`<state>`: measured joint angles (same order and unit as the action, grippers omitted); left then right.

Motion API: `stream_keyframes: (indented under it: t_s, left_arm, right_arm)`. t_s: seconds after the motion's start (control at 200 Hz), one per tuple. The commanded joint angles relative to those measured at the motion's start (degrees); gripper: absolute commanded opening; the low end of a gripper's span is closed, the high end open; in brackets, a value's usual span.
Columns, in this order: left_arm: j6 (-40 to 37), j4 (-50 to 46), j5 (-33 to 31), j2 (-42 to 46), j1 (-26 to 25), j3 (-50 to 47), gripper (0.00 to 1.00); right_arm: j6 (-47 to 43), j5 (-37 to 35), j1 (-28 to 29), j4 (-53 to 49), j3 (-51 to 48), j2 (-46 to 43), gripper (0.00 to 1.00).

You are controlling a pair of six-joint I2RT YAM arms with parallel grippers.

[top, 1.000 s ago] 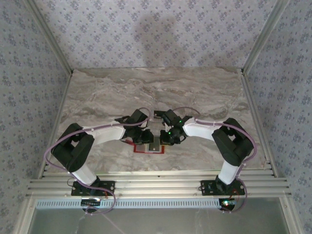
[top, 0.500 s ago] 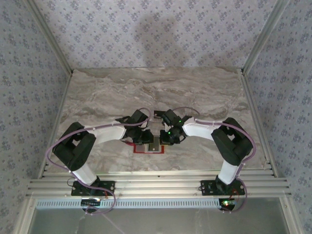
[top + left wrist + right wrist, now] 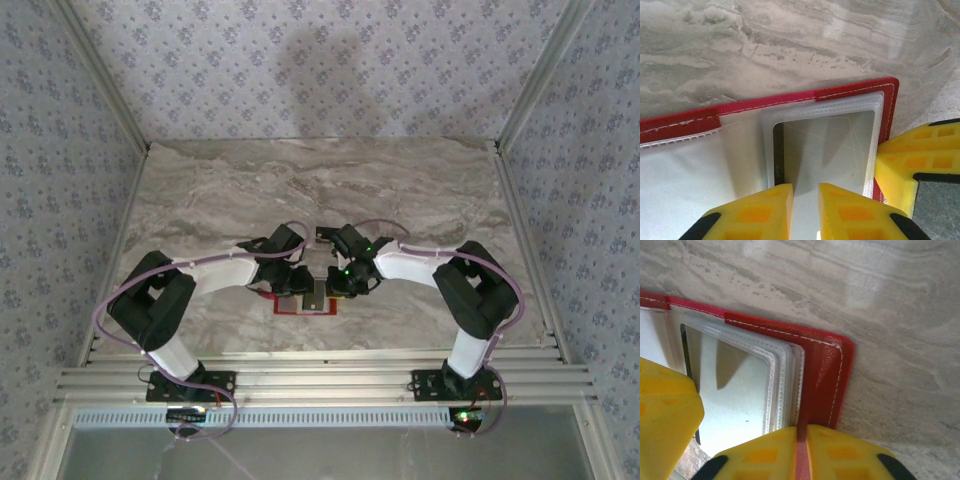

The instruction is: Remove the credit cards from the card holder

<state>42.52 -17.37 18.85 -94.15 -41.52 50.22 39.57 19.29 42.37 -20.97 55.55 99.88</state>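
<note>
Pinching red card holder (image 3: 820, 370) in right tool (image 3: 801, 432), left tool (image 3: 805, 192) slightly apart over it

The flat red card holder (image 3: 855, 90) is showing white edge stitching; the stone-look table (image 3: 790, 40) is showing grey and beige veining.

Holder (image 3: 825, 375): red leather-like skin, fine pebbled grain, slight sheen, pale stitching along edge.
Sleeves (image 3: 782, 372): clear soft plastic, glossy, ribbed weld at rims (several layers stacked).
Card (image 3: 825, 150): pale grey, smooth, seen through sleeve window.
Fingers (image 3: 757, 212): yellow moulded plastic, matt, pocketed faces, black inserts.
Table (image 3: 790, 40): marble-look top, grey veins, smooth, satin reflections.
Walls (image 3: 320, 60): patterned sheet, matt; paper or cloth unclear.
Rails (image 3: 320, 385): ribbed bare metal, dull shine.
Arms (image 3: 225, 270): white glossy shells, black matt joints.
</note>
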Motion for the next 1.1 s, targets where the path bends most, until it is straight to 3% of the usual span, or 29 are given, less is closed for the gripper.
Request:
stream_keyframes:
  t_s: [0.0,0.29,0.73,1.094]
  left_arm:
    - [-0.9,-2.1,-0.2,1.7,0.3,1.6,0.22]
    - [-1.0,-2.1,0.1,1.1,0.2,1.8,0.22]
    - [-1.2,-2.1,0.3,0.1,0.3,2.2,0.22]
    - [-1.2,-1.9,0.4,-0.3,0.3,2.1,0.22]
  right_arm:
    - [0.4,-1.8,-0.2,-2.3,1.1,-1.9,0.21]
    - [0.2,-1.9,-0.2,-3.2,2.2,-1.3,0.35]
    - [0.9,-1.8,0.4,-2.6,2.7,-0.1,0.39]
    - [0.8,-2.3,0.9,-2.4,3.2,2.7,0.37]
